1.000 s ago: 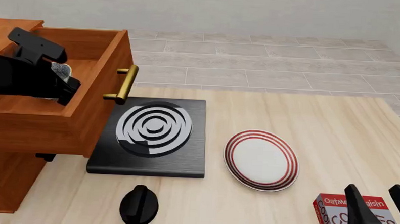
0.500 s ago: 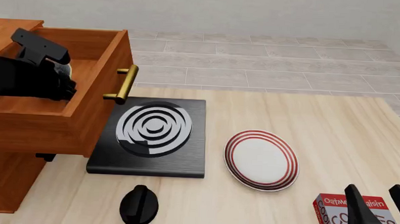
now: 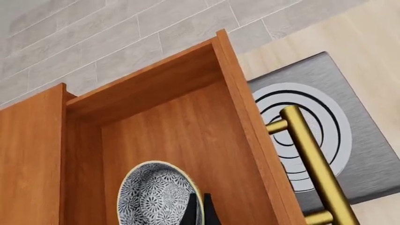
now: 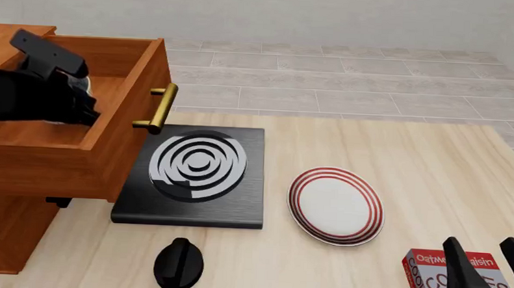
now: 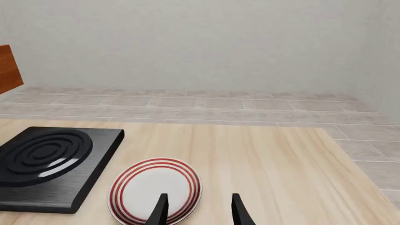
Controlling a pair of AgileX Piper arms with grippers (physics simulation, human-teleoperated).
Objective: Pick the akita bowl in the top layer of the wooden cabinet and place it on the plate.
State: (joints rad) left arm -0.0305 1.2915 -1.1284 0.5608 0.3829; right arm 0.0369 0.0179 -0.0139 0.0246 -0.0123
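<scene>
The akita bowl [image 3: 155, 197], speckled dark blue on white, is tilted on edge inside the pulled-out top layer [image 3: 181, 136] of the wooden cabinet [image 4: 7, 211]. My left gripper [image 3: 198, 209] is shut on the bowl's rim, its two fingers pinched close together. In the front view the left arm [image 4: 29, 98] covers almost all of the bowl. The red-ringed plate [image 4: 336, 205] lies bare on the table to the right of the stove slab; it also shows as the plate [image 5: 156, 190] in the right wrist view. My right gripper [image 5: 198, 211] hangs open near the table's front right corner.
A black stove slab [image 4: 195, 170] with silver rings lies under the drawer's brass handle [image 4: 157, 107]. A black knob-like object [image 4: 179, 264] stands in front of the slab. A red cookie box [image 4: 433, 275] lies at the front right by the right gripper.
My left arm has risen a little inside the drawer with the bowl in its grip. The right arm has not moved.
</scene>
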